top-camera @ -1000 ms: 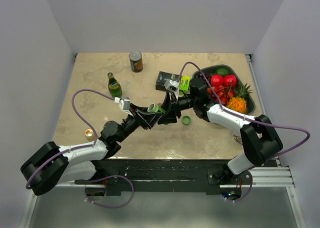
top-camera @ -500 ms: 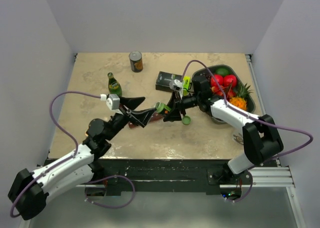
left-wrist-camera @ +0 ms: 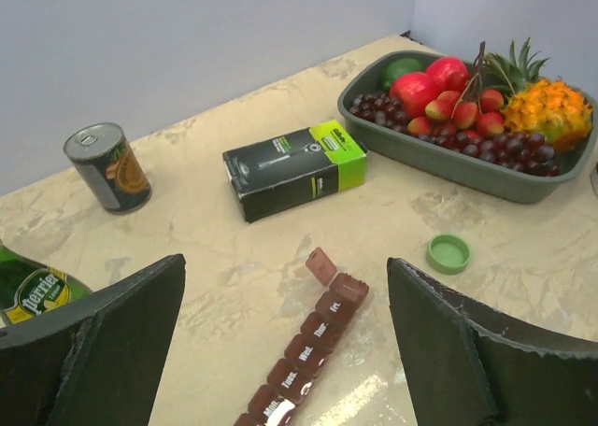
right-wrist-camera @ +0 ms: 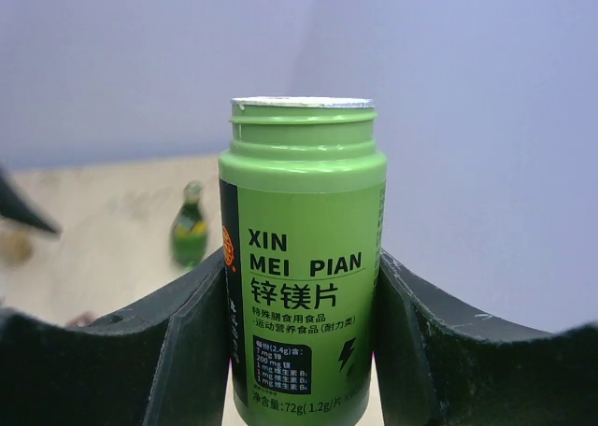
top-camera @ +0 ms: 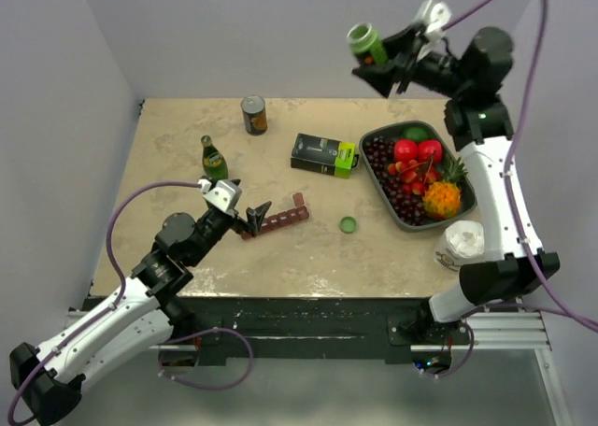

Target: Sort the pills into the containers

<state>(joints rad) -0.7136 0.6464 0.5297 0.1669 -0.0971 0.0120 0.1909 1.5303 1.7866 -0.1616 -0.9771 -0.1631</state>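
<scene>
The containers [top-camera: 280, 219] are a maroon strip of day-marked compartments lying flat on the table. In the left wrist view the containers [left-wrist-camera: 313, 337] have the far end lid [left-wrist-camera: 320, 265] standing up. My left gripper [top-camera: 254, 216] is in the air well above the table near the strip's near-left end, open, with the strip beyond and below its jaws [left-wrist-camera: 285, 262] and nothing held. My right gripper [top-camera: 378, 66] is raised high at the back, shut on an upright green pill bottle [top-camera: 366, 43] [right-wrist-camera: 304, 258] with no cap on. Its green cap [top-camera: 348, 224] [left-wrist-camera: 448, 253] lies on the table. The pills are hidden.
A black-and-lime box [top-camera: 323, 154] lies behind the strip. A dark tray [top-camera: 472, 194] of fruit is at the right, with a white object [top-camera: 460, 242] in front of it. A can [top-camera: 253, 114] and a green glass bottle [top-camera: 214, 159] stand at the back left.
My right arm lifted the green bottle from just above the strip to high at the back. My left gripper opened wide and drew back toward the near left.
</scene>
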